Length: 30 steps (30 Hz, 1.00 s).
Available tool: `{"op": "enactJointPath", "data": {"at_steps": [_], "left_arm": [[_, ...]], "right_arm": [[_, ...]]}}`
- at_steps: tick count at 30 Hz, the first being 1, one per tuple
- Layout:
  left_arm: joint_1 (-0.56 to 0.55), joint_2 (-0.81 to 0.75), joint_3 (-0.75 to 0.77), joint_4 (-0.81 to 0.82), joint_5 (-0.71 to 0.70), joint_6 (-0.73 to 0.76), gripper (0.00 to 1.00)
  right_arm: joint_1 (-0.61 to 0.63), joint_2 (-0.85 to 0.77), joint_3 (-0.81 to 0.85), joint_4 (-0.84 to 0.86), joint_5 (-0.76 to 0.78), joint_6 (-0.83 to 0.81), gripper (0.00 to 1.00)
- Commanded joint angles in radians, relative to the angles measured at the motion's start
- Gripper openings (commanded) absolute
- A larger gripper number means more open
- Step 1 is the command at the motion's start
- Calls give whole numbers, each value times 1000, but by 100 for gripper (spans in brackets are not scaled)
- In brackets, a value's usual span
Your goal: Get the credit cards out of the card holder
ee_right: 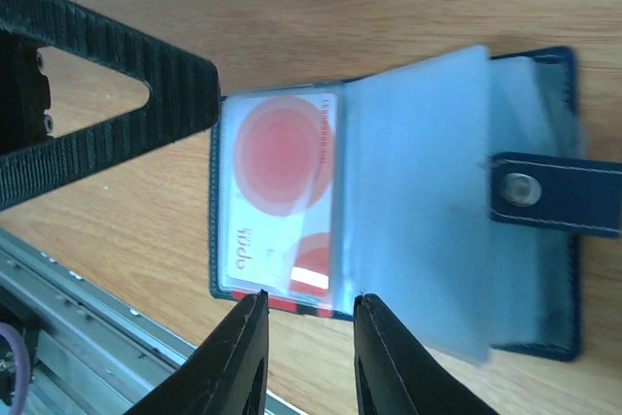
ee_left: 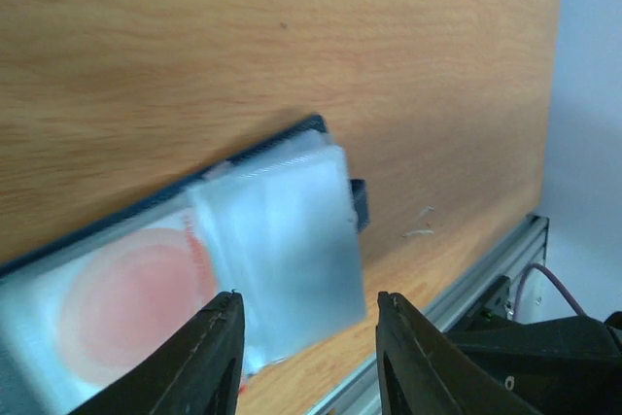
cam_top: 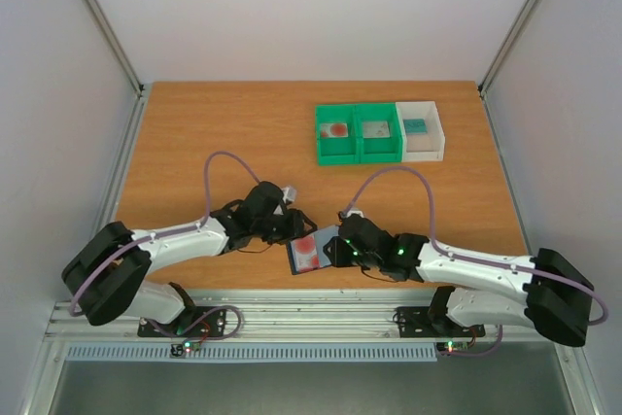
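Card holder [cam_top: 306, 253]: lies open on the table [cam_top: 214, 123] near its front edge, between both grippers; red-and-white credit card [ee_right: 282, 172] sits in a clear sleeve [ee_right: 418, 201]
Left gripper [ee_left: 309, 300]: jaws partly apart over the sleeve's edge; nothing clamped
Right gripper [ee_right: 309, 298]: jaws narrowly apart at the holder's edge beside the card; nothing clamped

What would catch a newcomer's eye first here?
An open card holder lies at the near edge of the table between the left gripper and right gripper, a red-and-white card showing under its clear sleeve. Two green bins and a white bin sit at the far side.
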Motion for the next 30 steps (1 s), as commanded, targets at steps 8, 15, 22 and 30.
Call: {"op": "enactJointPath", "data": {"at_steps": [8, 15, 22, 30], "left_arm": [[73, -102, -110, -125, -28, 34, 35], [79, -71, -134, -100, -23, 47, 26], [92, -14, -132, -57, -28, 73, 19], [103, 36, -113, -54, -34, 101, 16]], "right_arm": [[10, 217, 109, 110, -80, -34, 25], [9, 313, 143, 94, -57, -60, 26], [3, 344, 165, 71, -1, -72, 26], [-17, 366, 154, 91, -23, -88, 23]]}}
